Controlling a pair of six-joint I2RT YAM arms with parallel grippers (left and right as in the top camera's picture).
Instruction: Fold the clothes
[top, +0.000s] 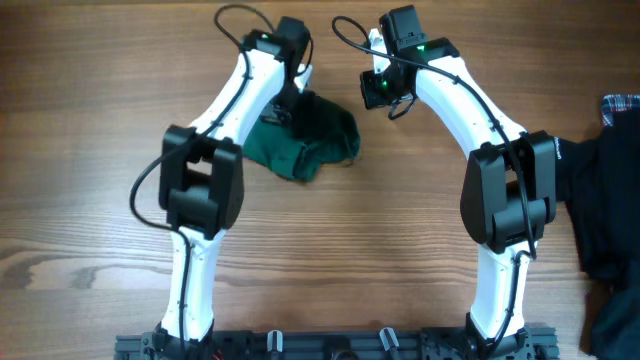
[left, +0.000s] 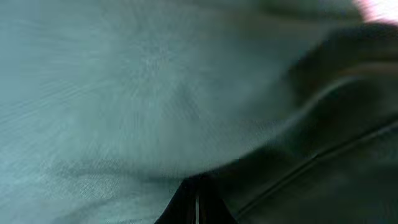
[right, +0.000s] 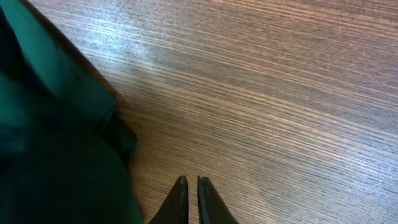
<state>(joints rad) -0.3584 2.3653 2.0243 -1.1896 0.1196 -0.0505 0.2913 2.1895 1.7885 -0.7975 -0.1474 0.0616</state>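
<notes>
Toward the far edge of the table (top: 400, 260), near its middle, the overhead view shows a dark green garment (top: 318, 140) lying in a loose, crumpled heap, neither spread out nor folded. The left gripper (top: 283, 112) is down on the heap's far left part, touching the cloth. The right gripper (top: 380, 95) hangs just beside the heap on its right, over bare wood. A black garment (top: 610, 210) and a plaid cloth (top: 622, 105) lie at the right edge of the table, well apart from the work. From the left wrist, blurred green fabric fills the whole view. The two fingertips at the bottom are together and pressed into it, though whether a fold is caught between them cannot be told. From the right wrist, the fingertips are together over bare wood grain, holding nothing, and the green cloth fills the left side. The garment looks thin, light and limp, so it would likely sag from any grip and drag over the wood. It seems best pinched at an outer edge or corner, one on each side, so that it can be drawn flat before folding.
</notes>
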